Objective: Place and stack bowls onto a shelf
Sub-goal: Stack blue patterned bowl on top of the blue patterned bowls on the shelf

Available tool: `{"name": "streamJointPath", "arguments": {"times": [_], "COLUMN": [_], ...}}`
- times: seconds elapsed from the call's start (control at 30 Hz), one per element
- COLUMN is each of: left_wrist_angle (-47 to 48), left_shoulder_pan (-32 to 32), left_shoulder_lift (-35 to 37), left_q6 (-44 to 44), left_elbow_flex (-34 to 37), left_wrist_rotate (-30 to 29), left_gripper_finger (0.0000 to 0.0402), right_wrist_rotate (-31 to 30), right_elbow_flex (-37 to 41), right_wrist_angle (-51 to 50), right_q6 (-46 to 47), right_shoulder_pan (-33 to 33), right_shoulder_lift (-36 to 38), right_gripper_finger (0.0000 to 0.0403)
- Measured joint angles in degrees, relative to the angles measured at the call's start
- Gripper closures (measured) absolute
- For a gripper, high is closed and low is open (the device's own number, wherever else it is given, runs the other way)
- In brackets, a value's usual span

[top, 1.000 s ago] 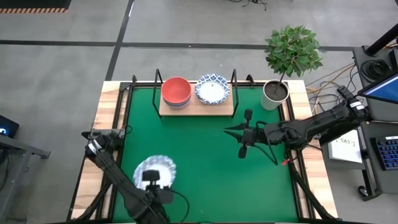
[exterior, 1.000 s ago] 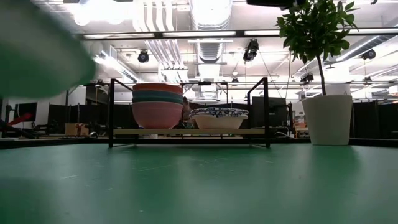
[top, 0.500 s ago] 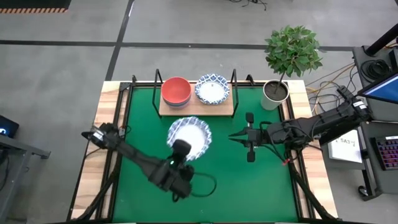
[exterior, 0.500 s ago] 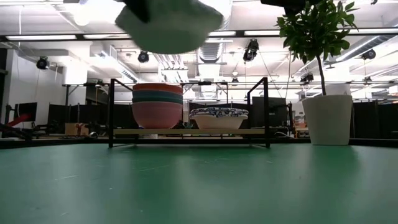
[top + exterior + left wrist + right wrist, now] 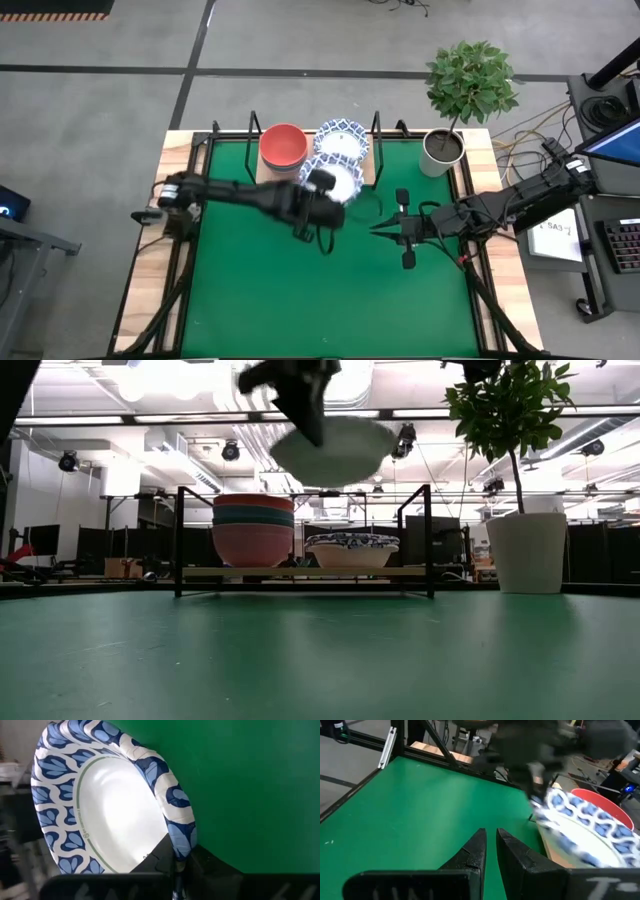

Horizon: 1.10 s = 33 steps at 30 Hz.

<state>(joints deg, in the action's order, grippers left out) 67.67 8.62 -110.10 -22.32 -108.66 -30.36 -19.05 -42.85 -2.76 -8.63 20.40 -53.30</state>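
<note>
My left gripper [image 5: 322, 195] is shut on a white bowl with a blue patterned rim [image 5: 338, 182], held in the air over the shelf's near edge [image 5: 332, 450]. The shelf [image 5: 268, 178] is a light-wood board with black wire uprights at the mat's far side. On it rests a stack of bowls with a red one on top [image 5: 284, 147], and to the right of that stack a blue patterned bowl [image 5: 345, 137]. My right gripper [image 5: 405, 232] hovers shut over the mat's right part, holding nothing. My left gripper pinches the bowl's rim [image 5: 181, 847] between its two fingers, one finger inside the bowl [image 5: 159, 857] and one outside it [image 5: 207, 862]. The fingers slant down at the rim from the table's left and near side. The bowl is lifted clear, mouth up.
A white plant pot [image 5: 441, 150] with a leafy plant stands at the far right corner, beside the shelf. The green mat [image 5: 260, 290] covers the table's middle. Black uprights [image 5: 179, 540] stand at the shelf's ends.
My left gripper has swung with the patterned bowl from the table's near left toward the far edge and right, rising and rolling its wrist, up to the shelf. The bowl has stayed lifted clear. My right gripper has drifted slightly toward the near edge.
</note>
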Motion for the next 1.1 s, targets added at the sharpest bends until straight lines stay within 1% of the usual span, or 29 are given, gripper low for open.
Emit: {"name": "streamJointPath", "arguments": {"times": [0.1, 0.3, 0.37, 0.5, 0.77, 0.97, 1.1], "left_wrist_angle": [-3.2, -12.8, -14.1, -14.5, -19.5, -20.5, -21.2], "left_shoulder_pan": [-4.7, -10.9, -12.6, -16.1, -20.3, -22.4, -23.2], "left_shoulder_lift": [-0.2, -1.4, -1.7, -3.1, -5.9, -7.5, -8.7], "left_q6": [-2.7, -7.9, -8.6, -8.7, -9.1, -8.8, -8.7], "left_elbow_flex": [0.0, 0.0, 0.0, 0.1, 0.1, 0.1, 0.0], "left_wrist_rotate": [2.3, 2.6, 3.3, 7.3, 7.5, 7.4, 7.4], "left_gripper_finger": [0.0401, 0.0401, 0.0401, 0.0401, 0.0401, 0.0401, 0.0381], "right_wrist_rotate": [0.0, 0.0, 0.0, 0.0, 0.0, 0.0, 0.0], "right_elbow_flex": [0.0, 0.0, 0.0, 0.0, 0.0, 0.0, 0.0], "right_wrist_angle": [0.0, 0.0, 0.0, 0.0, 0.0, -0.6, -0.5], "right_q6": [-0.2, -1.0, -1.0, -1.0, -1.4, -1.4, -1.5], "right_shoulder_pan": [0.0, 0.0, 0.0, 0.0, 0.0, 0.0, 0.0], "right_shoulder_lift": [0.0, 0.0, 0.0, 0.0, 0.0, 0.0, 0.0], "right_gripper_finger": [0.0369, 0.0369, 0.0369, 0.0369, 0.0369, 0.0369, 0.0369]}}
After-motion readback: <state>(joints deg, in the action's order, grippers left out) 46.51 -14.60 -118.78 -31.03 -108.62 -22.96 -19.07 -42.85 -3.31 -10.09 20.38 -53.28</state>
